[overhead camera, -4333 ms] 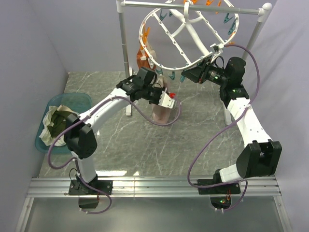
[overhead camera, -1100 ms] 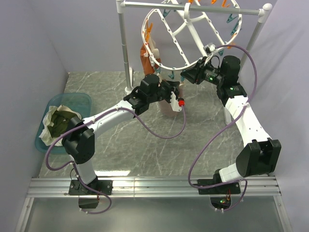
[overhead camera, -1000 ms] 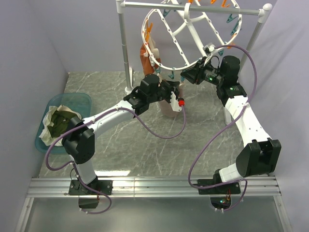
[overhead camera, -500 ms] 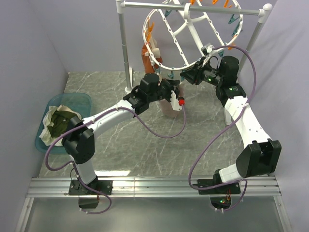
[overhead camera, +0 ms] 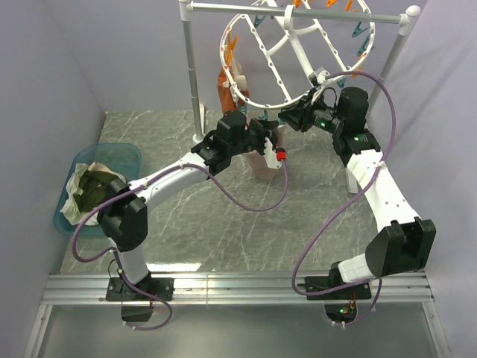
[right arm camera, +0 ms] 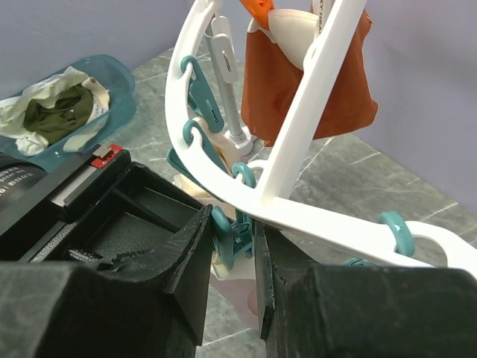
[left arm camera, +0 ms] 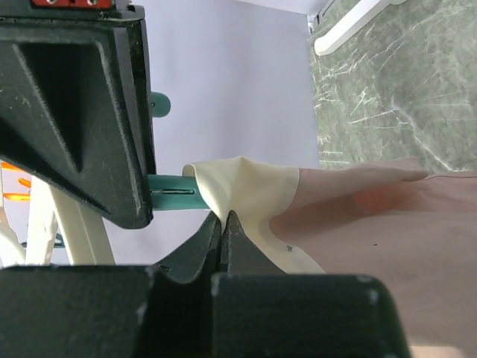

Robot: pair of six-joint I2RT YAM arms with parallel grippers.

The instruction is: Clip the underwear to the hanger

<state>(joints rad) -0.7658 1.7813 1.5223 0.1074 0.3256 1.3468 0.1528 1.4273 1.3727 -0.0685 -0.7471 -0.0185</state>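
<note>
Since the earliest frame the left arm has swung up and to the right, raising the already lifted underwear point(left arm camera: 358, 224) a little further, to just under the low edge of the hanger point(right arm camera: 298, 216). The right arm has shifted slightly left along that same edge.

The left tool point(left arm camera: 222, 224) is pinched tight on the pale waistband edge of the underwear, with no gap between its fingers. The rest of the cloth hangs down from there. From above I cannot tell whether the bottom of it touches the tabletop.

The right tool point(right arm camera: 232, 246) is narrowed around a teal peg point(right arm camera: 232, 235) on the hanger's rim, with a finger pressed against each side of it. The left arm's black wrist sits just below and to the left of that peg, and the waistband edge lies close beside a teal peg in the left wrist view.

An orange garment point(right arm camera: 328, 89) is already clipped higher on the hanger. At the far left of the tabletop a blue tub point(overhead camera: 123, 153) holds a green cloth point(overhead camera: 93, 186).
</note>
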